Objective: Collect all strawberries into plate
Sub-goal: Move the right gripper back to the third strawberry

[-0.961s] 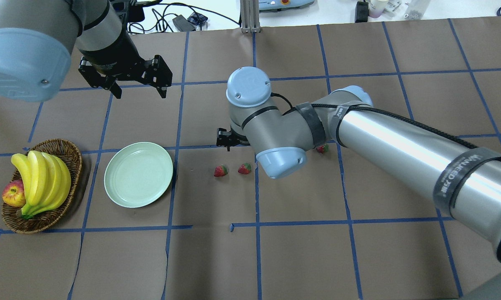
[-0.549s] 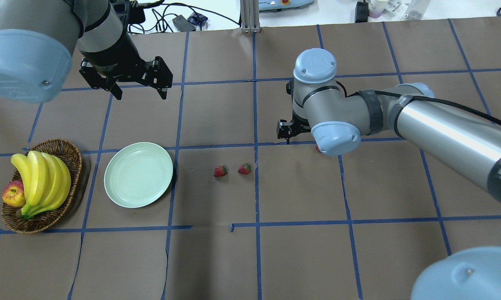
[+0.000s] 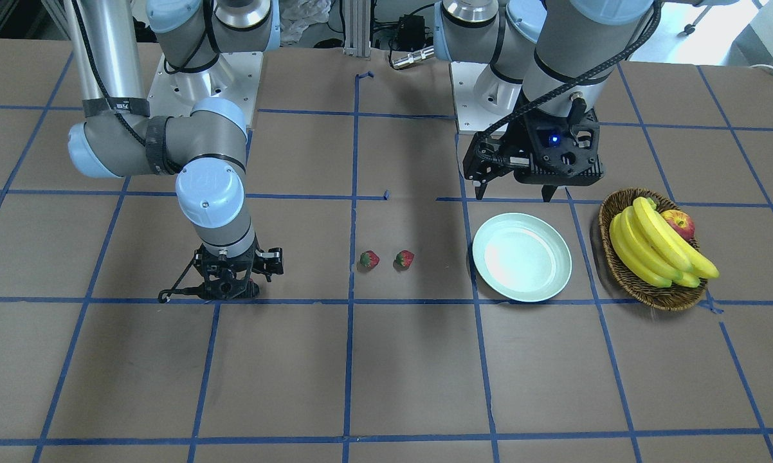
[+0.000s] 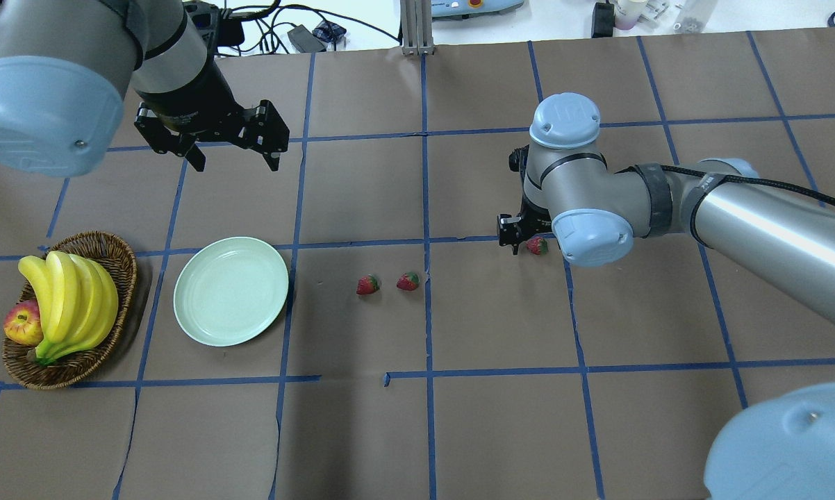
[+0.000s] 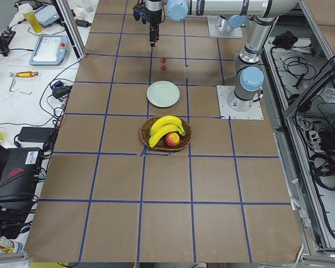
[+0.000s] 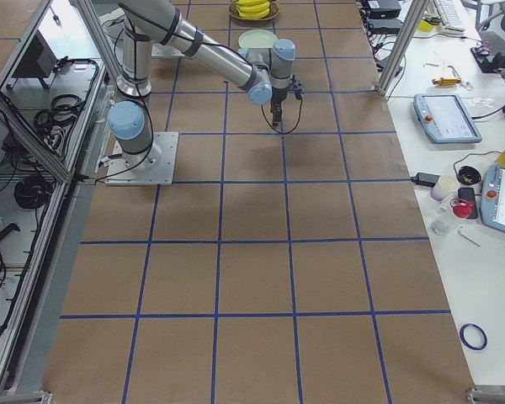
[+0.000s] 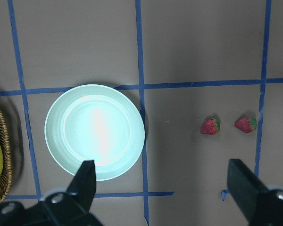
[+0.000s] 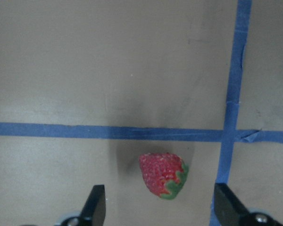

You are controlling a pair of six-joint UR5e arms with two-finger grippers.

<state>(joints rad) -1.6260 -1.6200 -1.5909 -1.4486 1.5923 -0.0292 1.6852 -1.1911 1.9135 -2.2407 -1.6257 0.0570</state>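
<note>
- Just now the right gripper (image 3: 231, 290) stood low over the table (image 4: 501, 312), jaws spread, holding nothing.
- A second earlier that arm had been over the middle of the table, close to the pair of strawberries. It had since swung out to its own side and settled over the lone third strawberry (image 8: 162, 175).
- In the wrist view that strawberry lay between the two fingers, touching neither, just beside a crossing of blue tape lines (image 8: 108, 132).
- The first strawberry (image 4: 367, 285) and second strawberry (image 4: 408, 281) had not moved. They lay side by side between the plate (image 4: 231, 292) and the right gripper, apart from both.
- The plate was empty, so none of the three was collected yet.
- The left gripper (image 4: 235, 156) hung raised near the plate, jaws wide, empty, same spot as before.
- The basket (image 4: 129, 271) with bananas (image 4: 70, 298) and an apple (image 4: 21, 325) sat just beside the plate.
- My read: the arm skipped the closer pair for the outlying one. Next would be closing on it, then a long carry past the other two.
- Risk: a small rounded fruit could roll or slip if pinched off-centre.
</note>
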